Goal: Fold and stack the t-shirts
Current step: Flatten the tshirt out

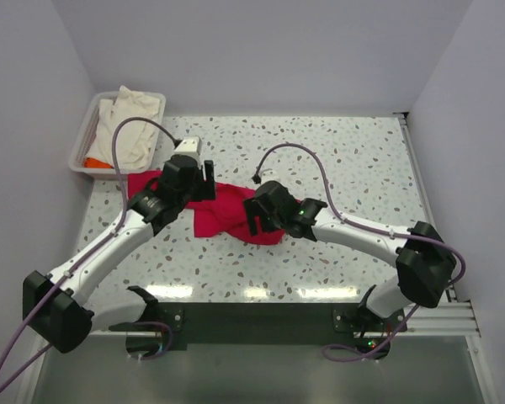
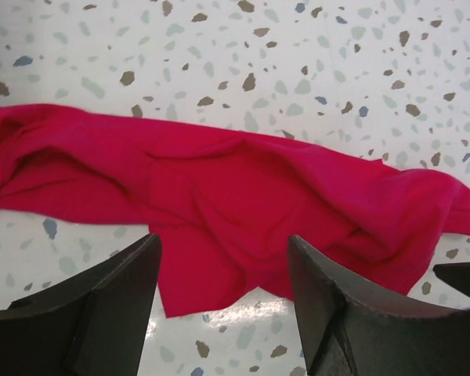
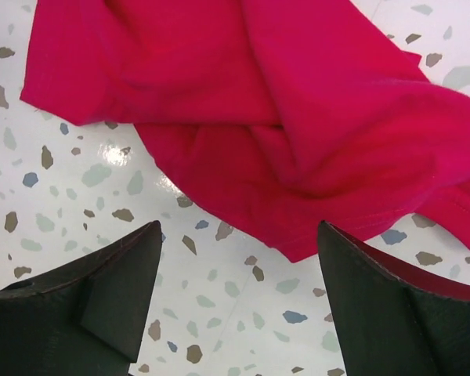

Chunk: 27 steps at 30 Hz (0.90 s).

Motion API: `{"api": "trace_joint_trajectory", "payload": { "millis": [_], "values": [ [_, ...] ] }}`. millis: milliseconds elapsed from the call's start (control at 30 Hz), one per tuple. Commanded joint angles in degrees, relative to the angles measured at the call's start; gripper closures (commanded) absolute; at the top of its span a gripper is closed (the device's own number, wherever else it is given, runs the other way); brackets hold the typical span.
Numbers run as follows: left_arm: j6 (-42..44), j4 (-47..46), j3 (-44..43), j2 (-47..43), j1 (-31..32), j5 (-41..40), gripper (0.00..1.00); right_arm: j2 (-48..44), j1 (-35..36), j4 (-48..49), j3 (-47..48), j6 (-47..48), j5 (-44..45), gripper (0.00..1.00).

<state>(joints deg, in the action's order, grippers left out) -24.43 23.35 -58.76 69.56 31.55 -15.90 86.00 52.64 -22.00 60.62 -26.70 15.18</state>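
Crimson t-shirt [image 1: 229,212]: lies rumpled and unfolded on the speckled table [image 1: 362,160], left of its middle. It stretches as a creased band from the left gripper across to the right gripper.
Cloth shape: several soft folds cross the middle. In the left wrist view one flap points toward the camera, and in the right wrist view a rounded edge curls toward the camera.
Left gripper [image 2: 223,251]: fingers [image 2: 102,305] spread apart with nothing between them. It hangs high over the near edge of the red cloth, and the flap shows in the gap. The tips do not touch the cloth.
Right gripper [image 3: 239,235]: fingers [image 3: 102,298] set wide with nothing held. Bare table shows between them and the shirt's curled edge lies just beyond. Red cloth lies close along the right-hand finger, but contact cannot be told.
Arms: from above, both reach inward from the near edge, and the wrists meet over the shirt from opposite ends.
Tray [image 1: 81,141]: white plastic, at the far left corner of the table, right beside the red shirt's left end.
Cream t-shirt [image 1: 135,118]: bunched inside the tray, filling most of it.
Orange fabric [image 1: 95,162]: a small patch shows at the tray's near end, under the cream cloth.
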Motion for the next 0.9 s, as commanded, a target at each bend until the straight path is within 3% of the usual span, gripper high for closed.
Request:
{"api": "trace_joint_trajectory", "payload": {
  "millis": [0,233,667,767,867],
  "values": [
    [0.3,1.7,5.6,-3.3,-1.0,-4.4,0.3,2.0,1.4,2.5,0.6,-5.2,2.1,0.17],
    [2.2,2.3,6.6,0.9,-0.9,1.7,0.34,10.8,4.5,6.9,2.2,-7.2,6.8,0.27],
    [2.2,0.9,6.7,2.2,-1.1,4.8,0.35,22.1,6.2,7.2,9.7,-8.8,11.4,0.28],
    [2.2,0.8,6.7,2.2,-1.1,5.1,0.35,23.6,6.3,7.1,10.1,-8.9,11.4,0.39],
    [2.1,0.8,6.6,2.2,-1.3,5.2,0.35,23.4,6.4,4.6,10.0,-9.5,12.8,0.62]
  ]
}}
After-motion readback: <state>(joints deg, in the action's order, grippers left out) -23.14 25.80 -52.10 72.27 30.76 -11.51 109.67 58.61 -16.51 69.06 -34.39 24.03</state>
